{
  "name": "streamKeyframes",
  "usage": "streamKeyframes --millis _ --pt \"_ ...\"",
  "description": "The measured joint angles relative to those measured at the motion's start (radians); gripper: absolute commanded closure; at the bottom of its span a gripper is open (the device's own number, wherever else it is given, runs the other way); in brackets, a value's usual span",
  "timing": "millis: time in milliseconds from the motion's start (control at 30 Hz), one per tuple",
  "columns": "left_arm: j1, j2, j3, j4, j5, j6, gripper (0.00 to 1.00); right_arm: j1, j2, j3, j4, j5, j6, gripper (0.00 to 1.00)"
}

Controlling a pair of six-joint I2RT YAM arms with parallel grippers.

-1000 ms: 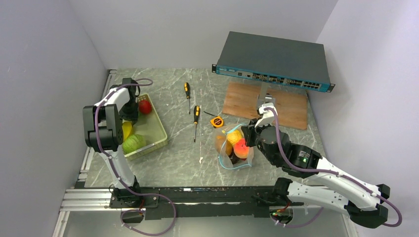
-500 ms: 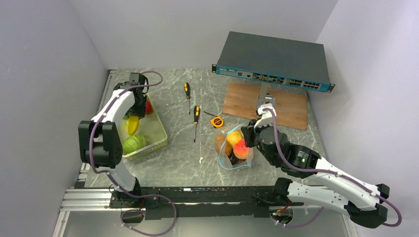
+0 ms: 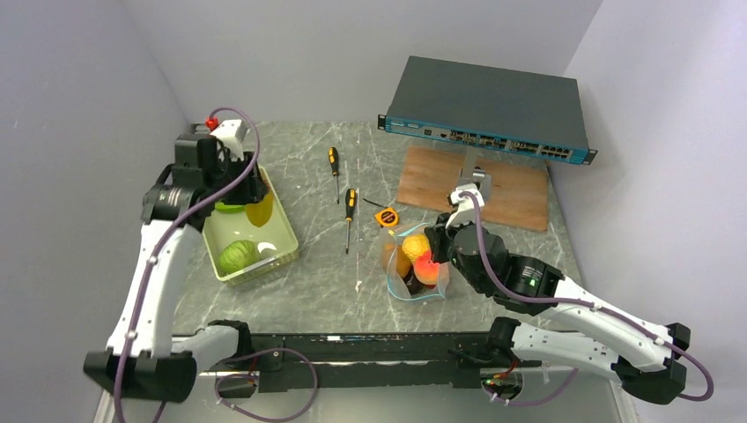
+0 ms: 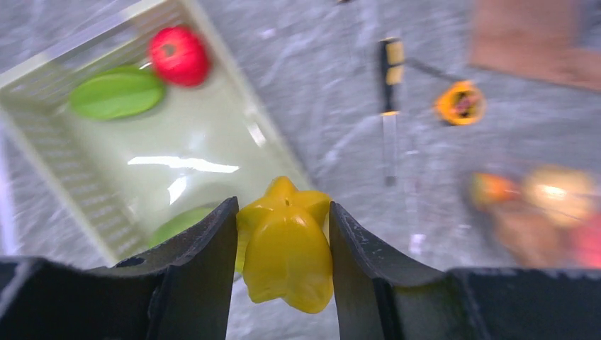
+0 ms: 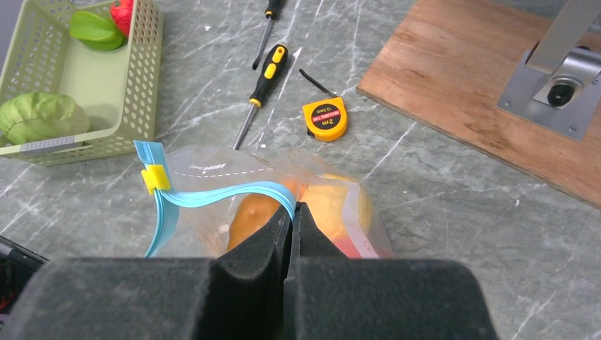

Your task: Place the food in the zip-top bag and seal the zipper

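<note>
"What have the left jaws got?"

"They're clamped on a yellow star-shaped fruit [image 4: 287, 255], lifted over the pale green tray [image 4: 177, 142], well to the left of the zip-top bag [image 5: 212, 173]."

"And the right jaws?"

"Pressed together on the bag's rim at the zipper [image 5: 234, 193], holding the mouth up. An orange fruit [image 5: 256, 216] and others already sit inside."

"So how should this carry go?"

"I'd bring the fruit across high, stop squarely above the bag's mouth, and let go only once it's low between the blue edges. The rim needs holding taut, or a slack mouth could bounce it out."

"Anything remaining?"

"A round green piece [image 5: 39, 117], a flat green one [image 4: 117, 92] and a red one [image 4: 178, 55], all in that tray left of the bag."
</note>
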Motion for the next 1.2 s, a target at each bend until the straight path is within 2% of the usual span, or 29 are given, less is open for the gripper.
streamKeyframes --millis 167,267,500,733,900,1067,1200 --pt "-0.042 -0.151 -0.033 0.082 0.241 -0.108 0.67 0.000 0.005 0.000 0.011 -0.016 0.000 1.00" --pt "-0.105 -0.218 -0.097 0.166 0.358 -0.195 0.67 0.000 0.018 0.000 0.014 -0.019 0.001 1.00" --pt "-0.395 -0.269 -0.271 0.418 0.460 -0.410 0.68 0.000 0.044 0.000 0.023 -0.023 0.012 1.00" --pt "-0.680 -0.166 -0.293 0.637 0.408 -0.507 0.71 0.000 0.058 0.000 0.035 -0.043 0.028 1.00" --pt "-0.850 -0.060 -0.287 0.745 0.286 -0.496 0.68 0.000 0.061 0.003 0.043 -0.055 0.031 1.00" --pt "-0.976 -0.031 -0.295 0.840 0.124 -0.439 0.67 0.000 0.058 0.004 0.049 -0.072 0.042 1.00" --pt "-1.011 -0.028 -0.320 0.917 0.040 -0.421 0.66 0.000 0.050 0.004 0.049 -0.072 0.049 1.00"
